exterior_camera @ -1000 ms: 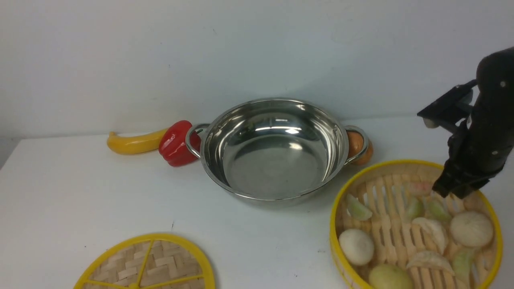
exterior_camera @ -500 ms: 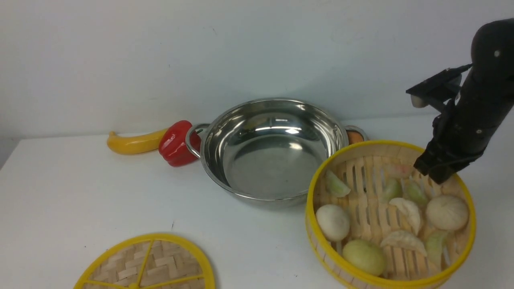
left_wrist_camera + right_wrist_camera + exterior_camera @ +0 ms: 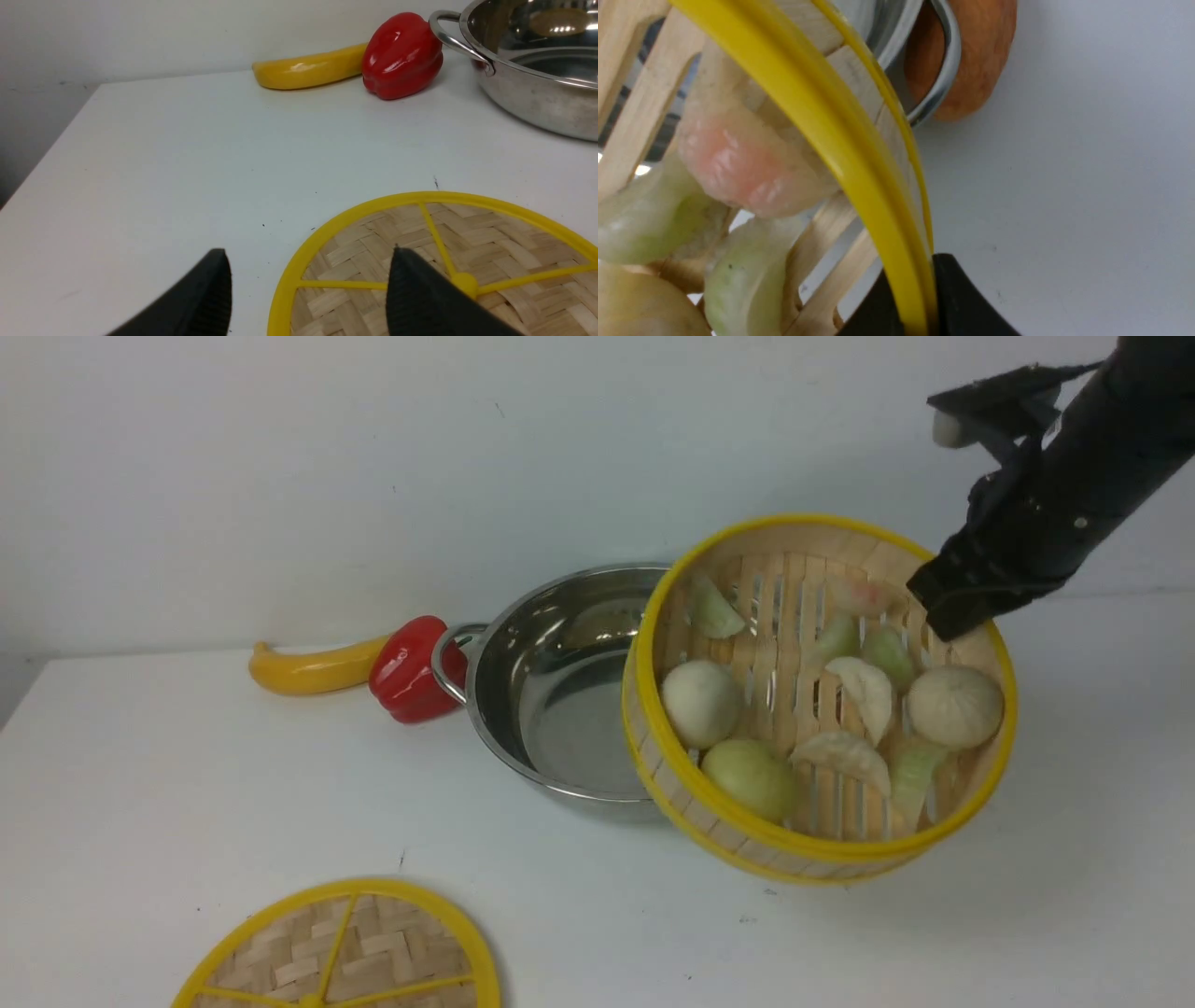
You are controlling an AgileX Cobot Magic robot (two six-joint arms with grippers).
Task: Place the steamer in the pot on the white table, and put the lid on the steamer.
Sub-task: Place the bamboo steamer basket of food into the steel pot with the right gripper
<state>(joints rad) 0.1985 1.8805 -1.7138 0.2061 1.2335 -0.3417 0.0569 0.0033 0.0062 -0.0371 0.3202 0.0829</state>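
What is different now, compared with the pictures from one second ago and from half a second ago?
The right gripper, its fingers shut on the rim of the steamer as before, has carried the steamer up and to the left. The steamer now hangs tilted and hides the right part of the pot in the front view. The pot, lid, red pepper and banana have not moved.

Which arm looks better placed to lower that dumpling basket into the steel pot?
Right. The right pincer grips the steamer by its rim, holding it lifted and tilted by the pot. The left pincer hangs open above the lid, away from the steamer.
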